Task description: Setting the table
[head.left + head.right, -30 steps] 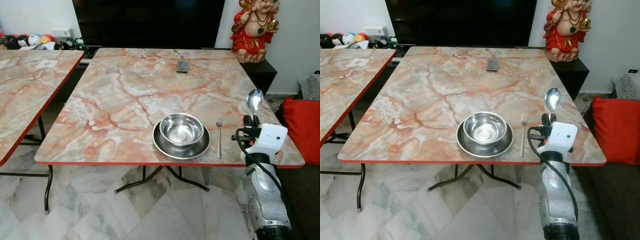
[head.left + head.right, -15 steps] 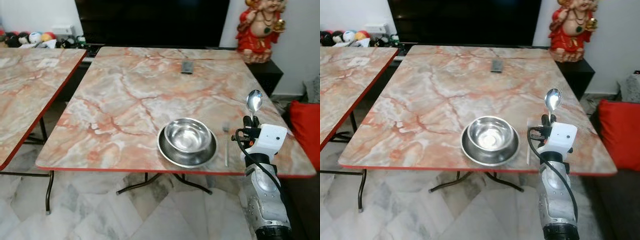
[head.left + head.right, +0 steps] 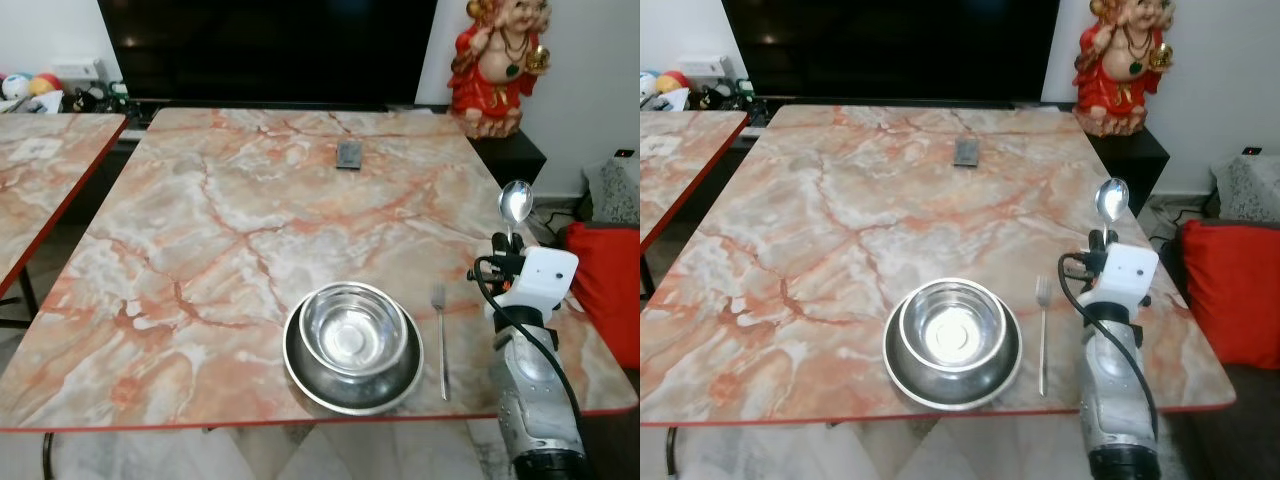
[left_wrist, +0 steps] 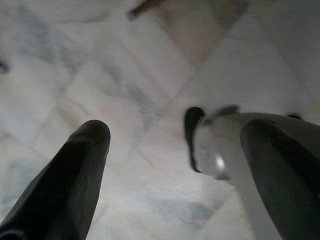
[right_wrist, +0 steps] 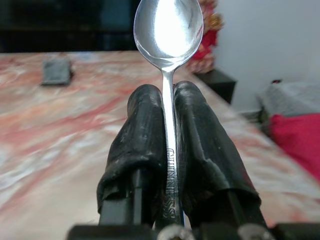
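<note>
Spoon (image 3: 516, 201) is held about level in my right gripper (image 3: 507, 240), bowl end forward, above the table just inside its right edge beside the fork (image 3: 440, 335). From the left eye I see the fork lying just right of the plate (image 3: 352, 385), with the bowl (image 3: 353, 331) sitting in the plate; the bowl looks empty, only a glare in its bottom. A small dark remote (image 3: 349, 154) lies far up the table, well clear of everything.

From the right eye the layout reads the same: plate, bowl and fork near the front edge, my arm to the right of them.

My left wrist camera looks down at marble floor (image 4: 125, 100); the left gripper (image 4: 170, 145) hangs idle with its two black fingers spread wide and nothing between them.

My right wrist camera shows both fingers (image 5: 145, 140) pressed tight on the spoon's handle, low on the stem.

I judge the risk to be in the laying down: held about level by a thin, slick handle, the spoon could pivot or slip as I lower it. Coming in too close, I might nudge the fork askew or clip the plate rim.
</note>
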Robot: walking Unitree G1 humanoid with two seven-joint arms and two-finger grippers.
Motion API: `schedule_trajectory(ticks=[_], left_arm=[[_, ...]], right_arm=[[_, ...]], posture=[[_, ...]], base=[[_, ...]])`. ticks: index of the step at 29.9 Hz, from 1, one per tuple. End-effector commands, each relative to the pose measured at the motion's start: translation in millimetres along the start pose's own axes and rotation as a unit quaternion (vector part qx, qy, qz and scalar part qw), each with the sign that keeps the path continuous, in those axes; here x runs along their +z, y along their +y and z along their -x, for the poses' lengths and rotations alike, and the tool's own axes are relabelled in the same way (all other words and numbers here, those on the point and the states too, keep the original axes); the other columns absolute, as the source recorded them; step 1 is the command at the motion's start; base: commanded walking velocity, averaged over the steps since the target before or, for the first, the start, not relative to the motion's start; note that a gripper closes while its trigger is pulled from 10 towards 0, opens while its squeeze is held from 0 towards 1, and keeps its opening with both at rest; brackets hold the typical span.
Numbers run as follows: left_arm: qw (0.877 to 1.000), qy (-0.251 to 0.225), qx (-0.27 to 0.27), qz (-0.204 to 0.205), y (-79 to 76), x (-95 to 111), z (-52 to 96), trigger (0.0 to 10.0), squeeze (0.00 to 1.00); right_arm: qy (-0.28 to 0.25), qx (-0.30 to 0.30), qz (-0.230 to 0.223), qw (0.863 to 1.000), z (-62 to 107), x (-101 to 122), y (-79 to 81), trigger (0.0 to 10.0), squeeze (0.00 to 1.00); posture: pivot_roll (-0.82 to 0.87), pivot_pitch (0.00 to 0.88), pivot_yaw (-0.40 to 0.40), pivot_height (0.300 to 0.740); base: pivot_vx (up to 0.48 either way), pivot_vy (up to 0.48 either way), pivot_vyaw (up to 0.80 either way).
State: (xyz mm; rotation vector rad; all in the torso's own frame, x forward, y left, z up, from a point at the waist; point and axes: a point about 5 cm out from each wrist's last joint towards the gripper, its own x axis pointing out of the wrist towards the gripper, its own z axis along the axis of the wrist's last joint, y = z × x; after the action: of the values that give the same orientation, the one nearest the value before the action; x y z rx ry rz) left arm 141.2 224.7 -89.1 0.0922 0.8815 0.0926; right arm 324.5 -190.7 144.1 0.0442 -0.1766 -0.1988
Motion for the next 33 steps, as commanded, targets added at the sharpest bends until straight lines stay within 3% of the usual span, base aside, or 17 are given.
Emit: schedule_trajectory(ticks=[1, 9, 17, 33], left_arm=[[1.0, 0.023, -0.004, 0.0, -3.7, -13, 3.9, 10.0, 0.0], [1.0, 0.025, -0.008, -0.006, -3.2, -14, 4.5, 10.0, 0.0], [0.999, 0.032, -0.012, -0.014, -3.3, -18, 5.8, 10.0, 0.0], [0.999, 0.033, -0.011, -0.014, -0.7, -18, 5.7, 10.0, 0.0]], right_arm=[[0.008, -0.014, 0.01, 1.0, 3.3, 0, -8.1, 10.0, 0.0], [0.05, -0.026, 0.024, 0.998, 19.2, 0, -11.1, 10.0, 0.0], [0.156, -0.005, -0.054, 0.986, 25.5, -20, -3.5, 10.0, 0.0], [0.228, -0.005, -0.026, 0.973, 31.1, -37, -14.5, 10.0, 0.0]], posture=[[-0.01, 0.108, -0.021, 0.74], [-0.02, 0.099, -0.017, 0.74], [-0.03, 0.096, -0.011, 0.74], [-0.03, 0.106, -0.021, 0.74]], base=[[0.0, 0.0, 0.0], [0.0, 0.0, 0.0], [0.0, 0.0, 0.0], [0.0, 0.0, 0.0]])
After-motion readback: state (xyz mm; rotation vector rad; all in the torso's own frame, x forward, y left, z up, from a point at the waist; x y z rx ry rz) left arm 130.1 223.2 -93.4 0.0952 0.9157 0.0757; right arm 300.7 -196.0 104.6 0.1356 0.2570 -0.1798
